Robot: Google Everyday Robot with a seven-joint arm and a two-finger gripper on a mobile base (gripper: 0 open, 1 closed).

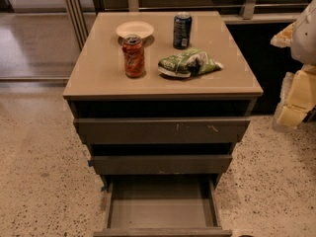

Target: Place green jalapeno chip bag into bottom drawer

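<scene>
Your gripper (295,100) hangs right of the desk (98,75); its jaws stand wide open. The chip bag (187,63) looks light, soft, slippery: pinch across its middle.

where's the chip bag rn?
Camera view: the green jalapeno chip bag lies on the cabinet top, right of the red-orange can, in front of the dark blue can; the gripper is at the right edge.

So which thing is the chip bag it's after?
On top of the three-drawer cabinet, left of the gripper at the picture's right edge, lies the green jalapeno chip bag. Unlike the upright red-orange can and dark blue can nearby, it is soft, crumpled and lying flat.
</scene>
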